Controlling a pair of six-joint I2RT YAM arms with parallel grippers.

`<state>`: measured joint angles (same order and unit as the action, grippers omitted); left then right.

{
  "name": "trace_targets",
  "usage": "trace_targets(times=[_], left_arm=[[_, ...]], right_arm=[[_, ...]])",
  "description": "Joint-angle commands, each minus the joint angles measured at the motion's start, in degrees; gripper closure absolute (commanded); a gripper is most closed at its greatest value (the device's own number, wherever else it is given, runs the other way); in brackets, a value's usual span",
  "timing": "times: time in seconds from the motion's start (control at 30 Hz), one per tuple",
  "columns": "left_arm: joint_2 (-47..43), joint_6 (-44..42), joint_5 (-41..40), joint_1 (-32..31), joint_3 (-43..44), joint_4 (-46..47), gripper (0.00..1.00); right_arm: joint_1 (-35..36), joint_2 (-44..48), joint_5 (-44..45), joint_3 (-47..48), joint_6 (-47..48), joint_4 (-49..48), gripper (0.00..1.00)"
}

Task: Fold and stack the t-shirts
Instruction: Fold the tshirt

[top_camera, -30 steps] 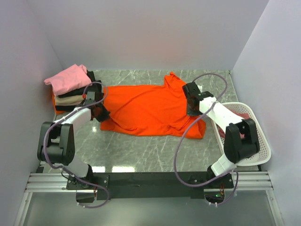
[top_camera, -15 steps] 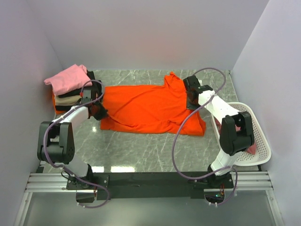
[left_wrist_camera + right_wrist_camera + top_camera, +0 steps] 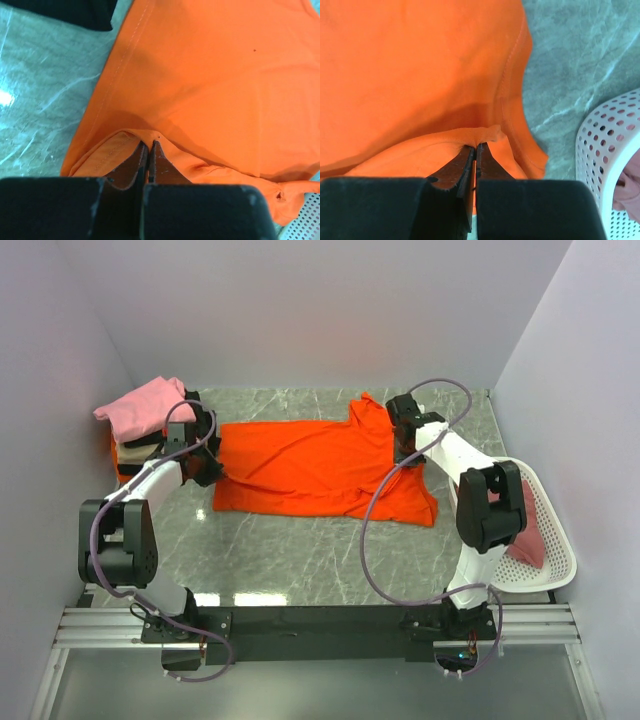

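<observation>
The bright orange t-shirt (image 3: pixel 310 465) lies stretched as a broad, mostly smooth band across the middle of the marble table (image 3: pixel 300 560), one sleeve pointing toward the back wall, its near right corner rumpled. The left gripper (image 3: pixel 148 145) is pinched tight on a raised fold at the shirt's left end, by a stitched edge; the right gripper (image 3: pixel 476 146) is clamped likewise on a fold beside a stitched seam at the right end

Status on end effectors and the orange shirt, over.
Left end effector, right end effector: both shut on orange t-shirt. Shirt spread out. Folded stack beside left.
</observation>
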<state>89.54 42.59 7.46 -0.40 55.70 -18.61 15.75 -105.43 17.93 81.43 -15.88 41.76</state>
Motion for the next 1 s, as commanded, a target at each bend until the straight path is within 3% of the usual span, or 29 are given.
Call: trace_targets(times=[0.0,0.7,0.77,0.8,0.83,0.87,0.9,0.97], left_arm=[[-0.33,-1.37,0.36,0.32,2.39,0.77,1.00],[2.92,-2.16,-0.70,1.72,3.89,1.03,0.98],[2.84,-2.51,-0.35,1.72,4.68,1.12,0.87],[2.75,-2.51,0.00,1.64,5.03,1.21,0.74],[2.40,-2.60,0.35,1.63,5.64,1.47,0.66],[1.61,-2.69,0.79,1.55,6.08,1.65,0.58],[1.08,-2.86,0.62,1.37,6.52,1.74,0.42],[-0.23,-3.65,-1.65,-0.72,8.98,0.34,0.28]], right_arm=[[-0.54,-0.57,1.14,3.91,0.94,0.08,1.00],[-1.16,-6.01,1.84,9.10,1.29,2.19,1.00],[-1.16,-6.37,1.75,9.45,1.20,2.54,1.00],[-1.16,-6.46,1.84,9.89,1.03,2.71,0.94],[-1.16,-6.37,1.93,10.15,1.03,2.98,0.76],[-1.16,-6.11,2.02,10.42,0.94,3.15,0.68],[-1.16,-5.15,2.28,10.42,0.76,3.15,0.61],[-1.16,-3.74,2.63,9.98,0.50,3.07,0.47]])
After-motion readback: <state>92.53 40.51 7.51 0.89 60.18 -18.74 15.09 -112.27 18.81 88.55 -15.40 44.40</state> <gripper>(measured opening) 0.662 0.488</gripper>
